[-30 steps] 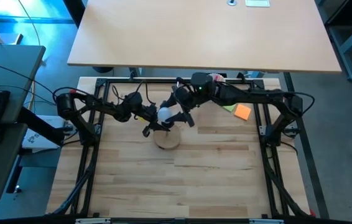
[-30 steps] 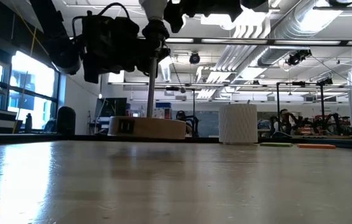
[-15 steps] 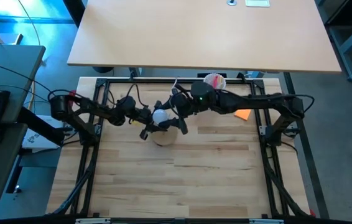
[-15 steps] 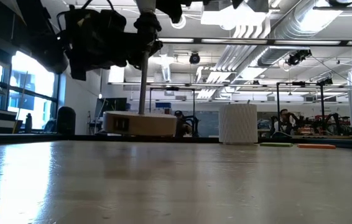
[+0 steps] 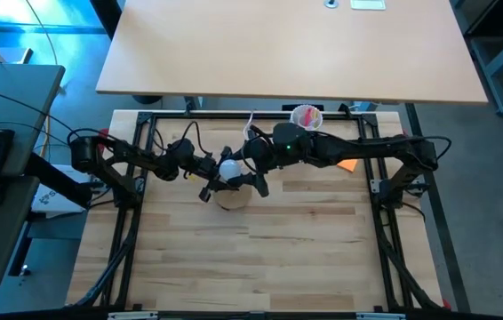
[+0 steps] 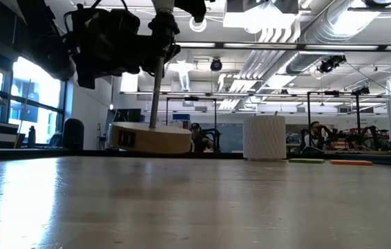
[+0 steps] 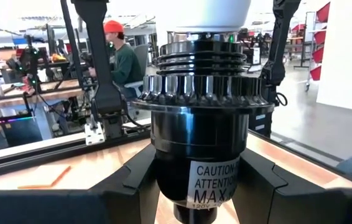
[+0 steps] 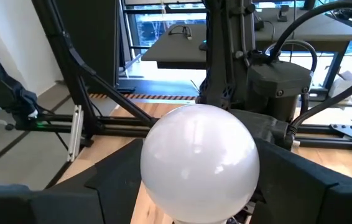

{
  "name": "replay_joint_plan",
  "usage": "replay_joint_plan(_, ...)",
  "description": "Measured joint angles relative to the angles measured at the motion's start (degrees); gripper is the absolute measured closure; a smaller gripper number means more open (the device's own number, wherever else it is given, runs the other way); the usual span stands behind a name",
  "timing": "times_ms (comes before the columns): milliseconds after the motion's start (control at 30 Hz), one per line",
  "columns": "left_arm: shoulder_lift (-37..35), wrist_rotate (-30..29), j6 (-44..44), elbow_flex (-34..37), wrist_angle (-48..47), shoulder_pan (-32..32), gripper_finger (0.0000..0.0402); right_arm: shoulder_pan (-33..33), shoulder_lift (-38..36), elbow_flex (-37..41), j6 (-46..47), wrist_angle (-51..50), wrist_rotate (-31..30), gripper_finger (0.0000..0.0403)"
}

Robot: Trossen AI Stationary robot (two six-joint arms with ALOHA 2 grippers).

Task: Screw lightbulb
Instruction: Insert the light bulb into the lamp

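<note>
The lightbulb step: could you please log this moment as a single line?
left gripper: shut on black lamp socket | right gripper: shut on lightbulb | bulb sits atop socket | wooden disc base tilted

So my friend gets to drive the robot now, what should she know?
Left gripper: shut on the black lamp socket, holding the stand's pole above the wooden disc base.
Right gripper: shut on the lightbulb, sitting on top of the socket.
Done: bulb set in the socket.
Left: whether it is fully screwed in cannot be seen, so probably keep turning, then let go.
White ribbed cup stands off to the side, untouched.
</note>
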State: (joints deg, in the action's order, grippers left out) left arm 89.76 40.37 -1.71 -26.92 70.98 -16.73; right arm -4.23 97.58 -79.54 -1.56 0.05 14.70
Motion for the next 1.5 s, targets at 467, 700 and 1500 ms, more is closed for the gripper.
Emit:
replay_joint_plan(467,-0.11,-1.74,-1.99,-0.02,0.12,0.72,0.0259,-0.83,-1.67,0.34,-3.24,3.32,2.4,0.0124)
replay_joint_plan(700,-0.24,-2.27,-2.75,-0.22,-0.12,0.86,0.0259,-1.28,-2.31,0.45,-2.74,5.66,2.0,0.0124)
replay_joint_plan(1500,-0.07,-15.23,-0.62,0.0,0.43,2.26,0.0259,0.65,-2.66,0.02,-2.75,1.9,-12.89,0.0124)
